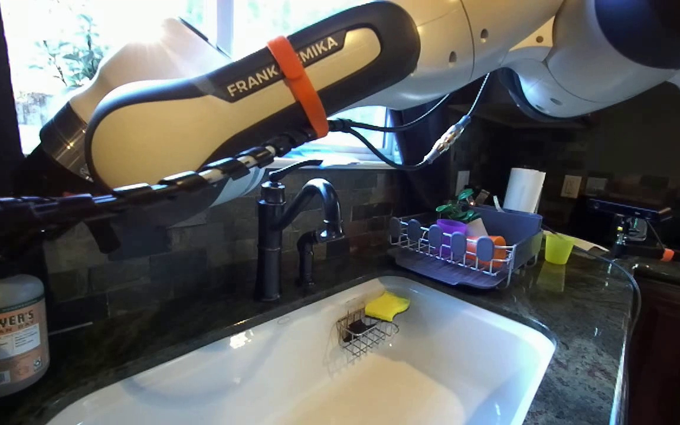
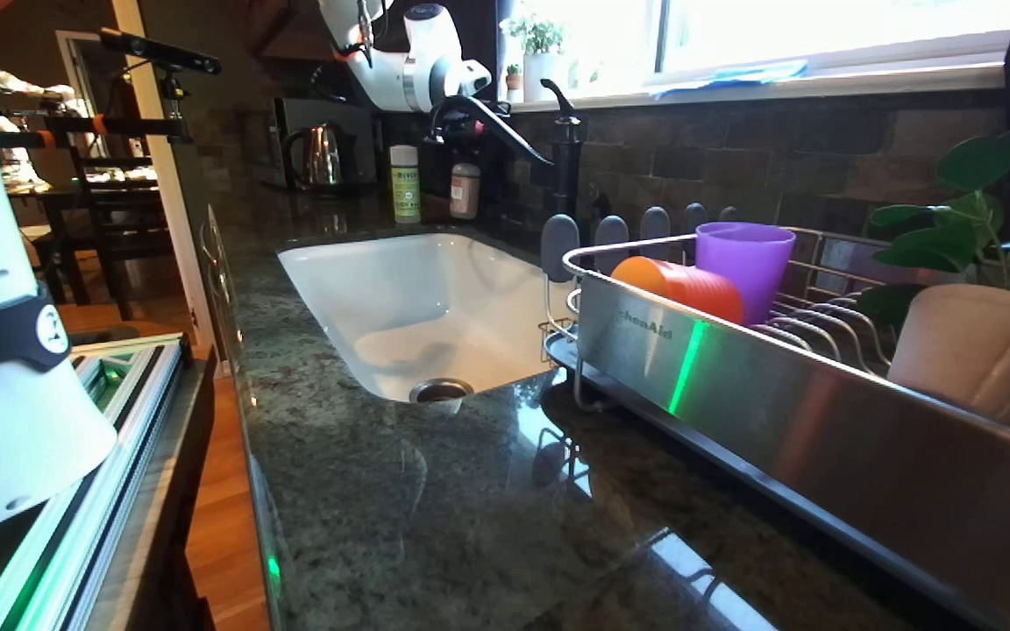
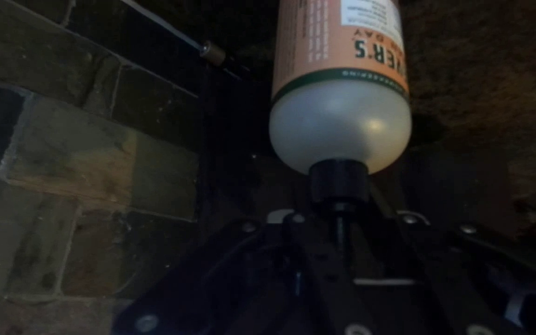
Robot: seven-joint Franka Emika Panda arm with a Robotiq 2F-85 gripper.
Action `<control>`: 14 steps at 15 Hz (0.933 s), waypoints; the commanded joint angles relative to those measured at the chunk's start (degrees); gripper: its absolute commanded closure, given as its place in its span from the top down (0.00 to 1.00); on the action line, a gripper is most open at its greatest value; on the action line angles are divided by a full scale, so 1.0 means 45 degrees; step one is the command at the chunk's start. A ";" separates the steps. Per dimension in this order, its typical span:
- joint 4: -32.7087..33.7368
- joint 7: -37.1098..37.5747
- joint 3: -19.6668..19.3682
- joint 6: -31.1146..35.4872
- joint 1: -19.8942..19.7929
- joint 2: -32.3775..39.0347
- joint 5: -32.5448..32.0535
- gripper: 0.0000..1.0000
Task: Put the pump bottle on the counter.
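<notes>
Standing upright, pump bottle (image 3: 340, 123), below claw (image 3: 349, 217)

We see a tabletop (image 2: 347, 535) of speckled stone, polished to a glossy, reflecting finish, and a sink (image 1: 481, 330) that looks smooth and shiny. The pump bottle (image 3: 340, 123) seems smooth, translucent plastic with a soft sheen, its cap (image 3: 339, 181) duller plastic. The wall tiles (image 3: 72, 135) look like rough, matt stone. We find satin metal on the dish rack (image 2: 821, 421), smooth plastic in the purple cup (image 2: 746, 267), gleaming metal on the kettle (image 2: 324, 158), and a matt finish on the tool (image 3: 354, 228).
</notes>
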 commanded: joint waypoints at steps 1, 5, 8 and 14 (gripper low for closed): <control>0.1004 -0.0604 0.0079 -0.1151 0.0097 0.0321 0.0208 0.08; 0.1519 -0.0892 0.0162 -0.1957 0.0097 0.0479 0.0279 0.57; 0.1706 -0.0852 0.0382 -0.2035 -0.0007 0.0490 0.0205 0.78; 0.1753 -0.0855 0.1004 -0.3317 -0.0156 0.0110 0.0500 1.00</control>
